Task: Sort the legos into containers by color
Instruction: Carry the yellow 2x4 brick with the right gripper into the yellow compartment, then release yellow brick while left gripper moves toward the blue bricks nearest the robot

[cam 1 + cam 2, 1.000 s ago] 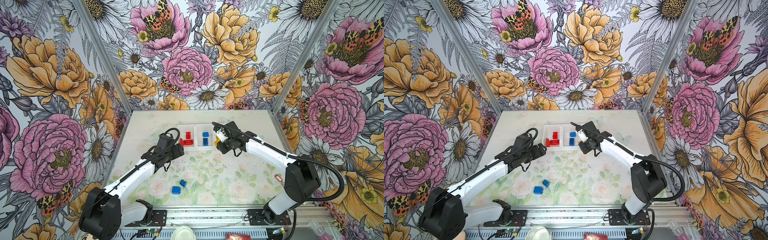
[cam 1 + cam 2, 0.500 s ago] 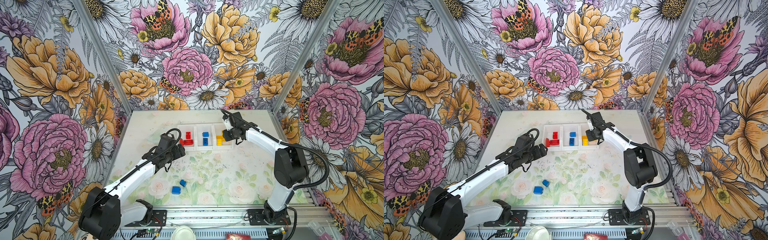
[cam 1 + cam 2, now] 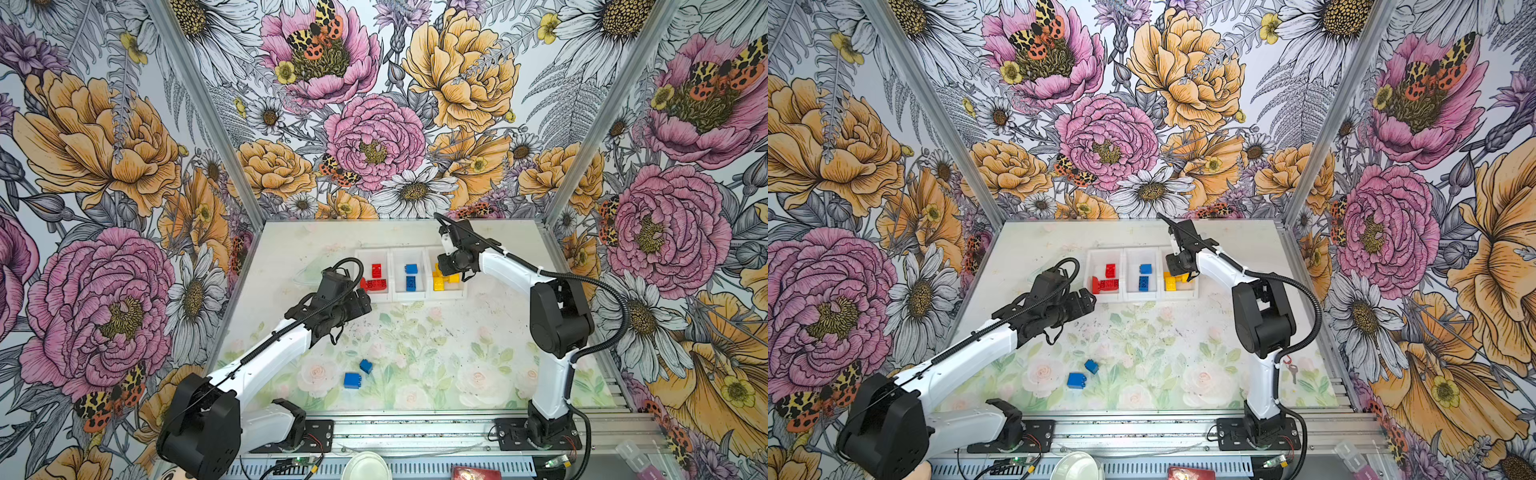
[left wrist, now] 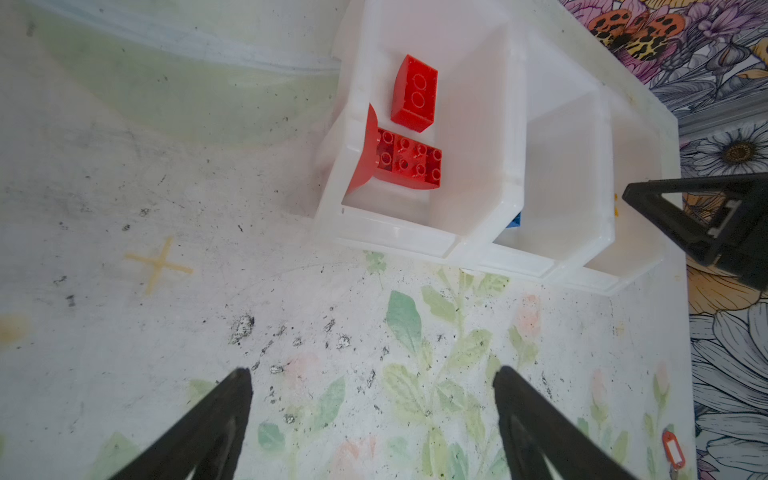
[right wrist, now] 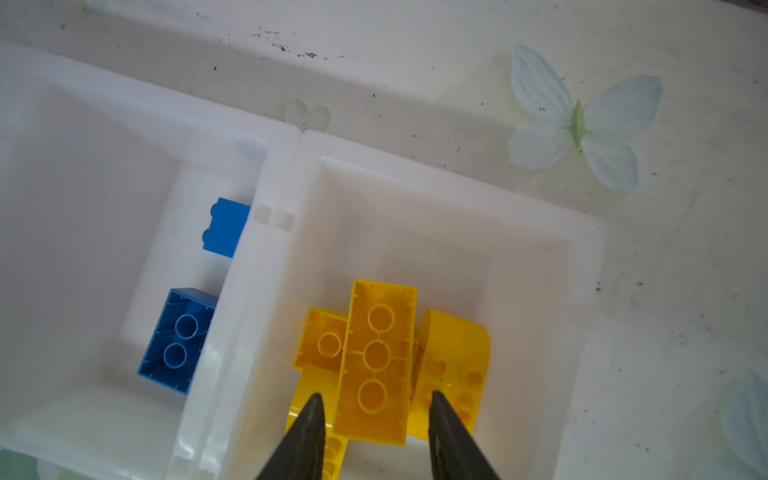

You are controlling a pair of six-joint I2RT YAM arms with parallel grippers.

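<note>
Bricks loose: two blue legos (image 3: 352, 380) side by side on the worktop (image 3: 436, 353), near its front edge.
Bearing: back toward the left arm's base; left arm nearer.
Left gripper (image 4: 372, 374): jaws wide apart, empty.
Right gripper (image 5: 374, 397): jaws slightly apart, flanking an oblong yellow brick (image 5: 378, 357) in the end bin (image 5: 457, 191).

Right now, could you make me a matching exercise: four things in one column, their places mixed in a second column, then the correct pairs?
1. red bricks
2. yellow bricks
3. two loose blue bricks
4. left gripper

A. lying on the table, outside the white tray
B. tray's end bin by the right arm
C. open, above bare table before the tray
D. tray's end bin by the left arm

Pairs: 1-D, 2-B, 3-A, 4-C
</note>
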